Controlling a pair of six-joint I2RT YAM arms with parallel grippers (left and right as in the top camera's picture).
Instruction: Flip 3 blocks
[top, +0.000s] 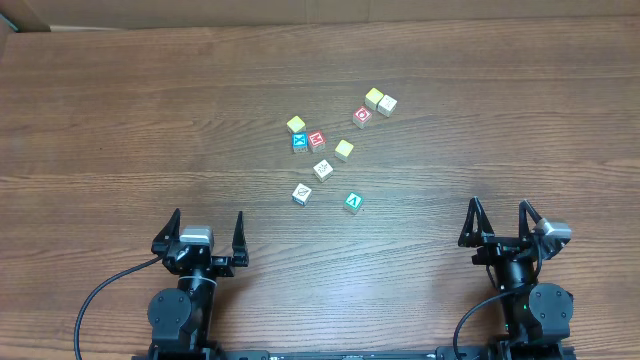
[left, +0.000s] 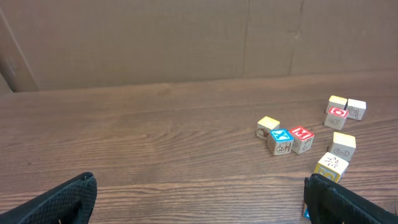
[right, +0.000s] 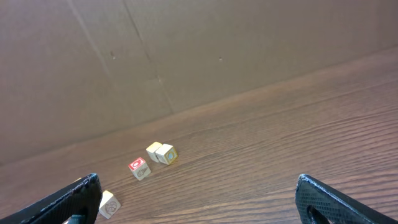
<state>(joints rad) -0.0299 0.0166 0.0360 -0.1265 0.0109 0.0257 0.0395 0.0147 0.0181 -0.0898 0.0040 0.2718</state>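
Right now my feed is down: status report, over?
Left gripper open, right gripper open, both empty. Far white block, near white block, teal block untouched. Yellow cube close by.

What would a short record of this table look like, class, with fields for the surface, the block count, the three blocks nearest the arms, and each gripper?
surface: wooden table
block count: ten in all, loosely clustered mid-table
nearest the arms: white marked block; second white marked block; teal letter block
left gripper: open, empty, apart from every block
right gripper: open, empty, apart from every block
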